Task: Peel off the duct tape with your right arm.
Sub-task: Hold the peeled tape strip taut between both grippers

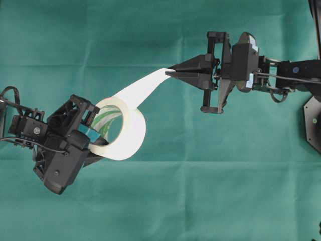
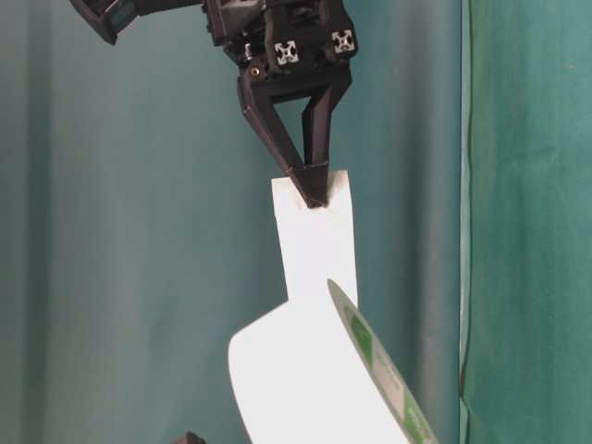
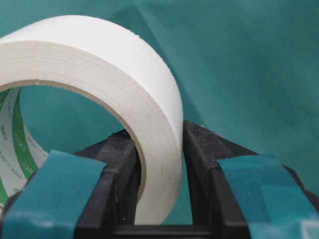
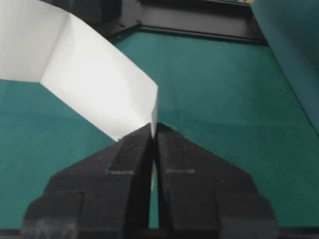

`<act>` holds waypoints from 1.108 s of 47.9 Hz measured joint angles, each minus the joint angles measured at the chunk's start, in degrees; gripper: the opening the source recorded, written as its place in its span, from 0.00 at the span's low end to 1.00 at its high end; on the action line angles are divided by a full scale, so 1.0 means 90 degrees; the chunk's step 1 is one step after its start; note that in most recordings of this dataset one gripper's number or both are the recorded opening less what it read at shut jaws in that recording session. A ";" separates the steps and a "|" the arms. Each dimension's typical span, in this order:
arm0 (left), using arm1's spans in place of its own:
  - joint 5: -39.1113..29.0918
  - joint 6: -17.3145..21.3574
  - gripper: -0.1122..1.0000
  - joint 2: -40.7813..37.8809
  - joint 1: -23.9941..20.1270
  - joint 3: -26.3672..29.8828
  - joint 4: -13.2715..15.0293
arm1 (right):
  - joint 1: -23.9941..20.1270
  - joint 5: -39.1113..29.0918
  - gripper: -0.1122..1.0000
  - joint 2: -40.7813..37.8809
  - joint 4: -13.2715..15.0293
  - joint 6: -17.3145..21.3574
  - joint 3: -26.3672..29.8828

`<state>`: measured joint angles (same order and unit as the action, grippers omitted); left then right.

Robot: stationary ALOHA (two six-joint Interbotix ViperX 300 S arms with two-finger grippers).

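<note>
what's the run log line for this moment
left claw: shut on duct tape roll | right claw: shut on loose strip end | strip: peeled, spanning roll to right claw

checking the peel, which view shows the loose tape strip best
The overhead view: the whole loose strip shows, from the roll to the right tool. Table-level shows it hanging below that tool, the right wrist only its pinched end, the left wrist none.
</note>
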<state>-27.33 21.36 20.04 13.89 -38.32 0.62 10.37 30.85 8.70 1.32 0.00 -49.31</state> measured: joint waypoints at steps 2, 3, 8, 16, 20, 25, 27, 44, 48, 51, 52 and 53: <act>0.0000 -0.0010 0.30 0.0000 0.0000 -0.0020 0.0000 | 0.0000 0.0010 0.01 0.0000 0.0000 0.0000 0.0000; 0.0000 0.0000 0.30 0.0000 -0.0010 -0.0020 0.0000 | 0.0000 0.0010 0.01 0.0010 0.0000 0.0000 0.0000; 0.0000 -0.0010 0.30 0.0000 -0.0039 -0.0049 0.0000 | 0.0000 0.0010 0.01 0.0000 0.0010 0.0000 0.0000; 0.0000 -0.0010 0.30 0.0000 -0.0088 -0.0068 0.0000 | 0.0000 0.0010 0.01 0.0000 0.0010 0.0000 0.0010; 0.0000 -0.0010 0.30 0.0000 -0.0146 -0.0107 0.0010 | 0.0000 0.0010 0.01 0.0010 0.0010 0.0000 0.0010; 0.0000 -0.0029 0.30 0.0000 -0.0215 -0.0156 0.0010 | 0.0000 0.0010 0.01 0.0010 0.0010 0.0010 0.0000; 0.0000 -0.0029 0.30 0.0000 -0.0244 -0.0166 0.0010 | 0.0000 0.0010 0.01 0.0000 0.0010 0.0010 0.0000; -0.0010 -0.0029 0.30 0.0000 -0.0303 -0.0186 0.0010 | -0.0059 -0.0010 0.01 0.0000 0.0010 0.0010 0.0000; -0.0010 -0.0039 0.30 0.0000 -0.0303 -0.0186 0.0010 | -0.0078 -0.0029 0.01 0.0010 0.0010 0.0010 0.0000; 0.0000 -0.0039 0.30 0.0000 -0.0303 -0.0186 0.0010 | -0.0088 -0.0039 0.01 0.0010 0.0010 0.0010 0.0000; 0.0000 -0.0039 0.30 0.0000 -0.0293 -0.0186 0.0010 | -0.0088 -0.0049 0.01 0.0000 0.0000 0.0010 0.0000; 0.0000 -0.0039 0.30 0.0000 -0.0303 -0.0186 0.0010 | -0.0098 -0.0049 0.01 0.0000 0.0010 0.0010 0.0010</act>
<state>-27.33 21.01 20.04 11.16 -39.99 0.70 9.49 30.41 8.70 1.41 0.09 -49.22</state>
